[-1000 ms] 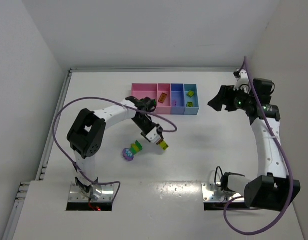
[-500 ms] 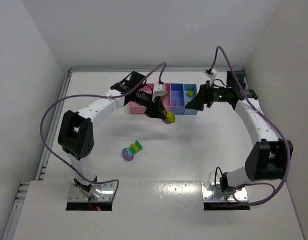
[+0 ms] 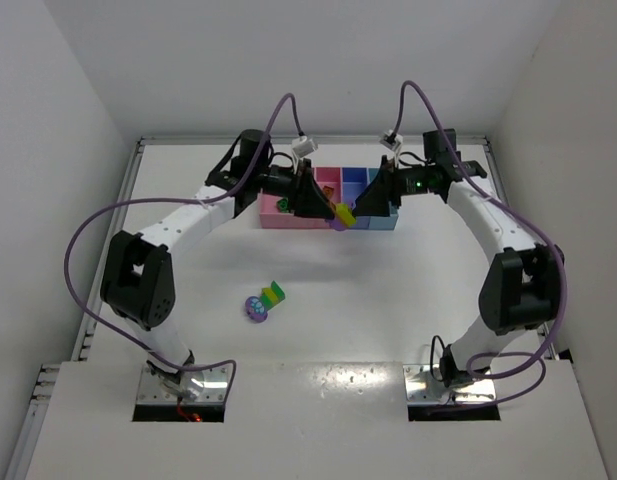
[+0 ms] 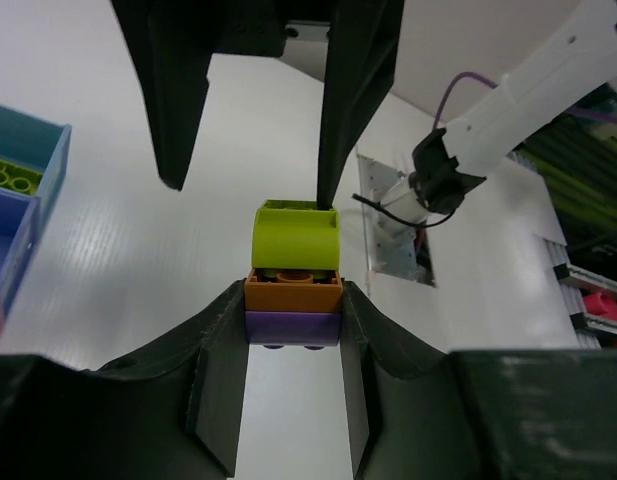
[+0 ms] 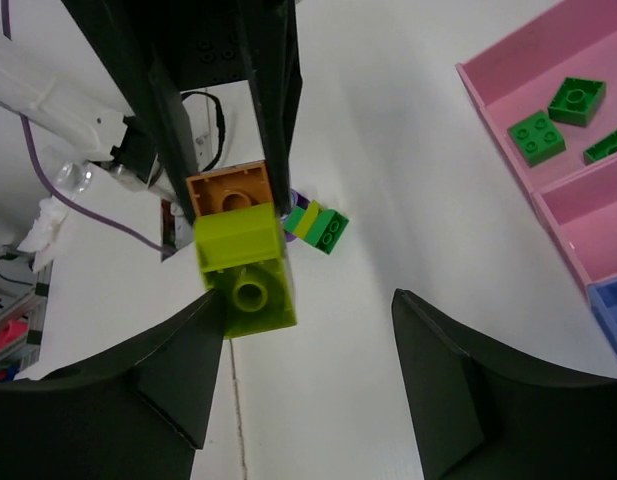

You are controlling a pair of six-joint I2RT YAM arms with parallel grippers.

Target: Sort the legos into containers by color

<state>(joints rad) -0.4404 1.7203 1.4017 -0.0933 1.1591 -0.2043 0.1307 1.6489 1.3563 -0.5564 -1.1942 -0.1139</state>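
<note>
Over the near edge of the tray [image 3: 278,222], in the top view, the left gripper [image 3: 330,209] is holding a lime-orange-purple stack [image 3: 340,215]. In the left wrist view, its fingers [image 4: 220,340] are clamping the orange and purple bricks. In the right wrist view, the right gripper [image 5: 308,330] is keeping its fingers apart, one just beside the lime brick [image 5: 243,265].

The white table [image 3: 388,300] carries the compartment tray [image 3: 288,222] at its far middle, lying flat. Well apart from it, nearer and to the left, lie a round purple piece [image 3: 255,308] and a short green-and-yellow brick strip [image 3: 275,293], just beside each other and perhaps touching; the overhead view is too small to settle it.
</note>
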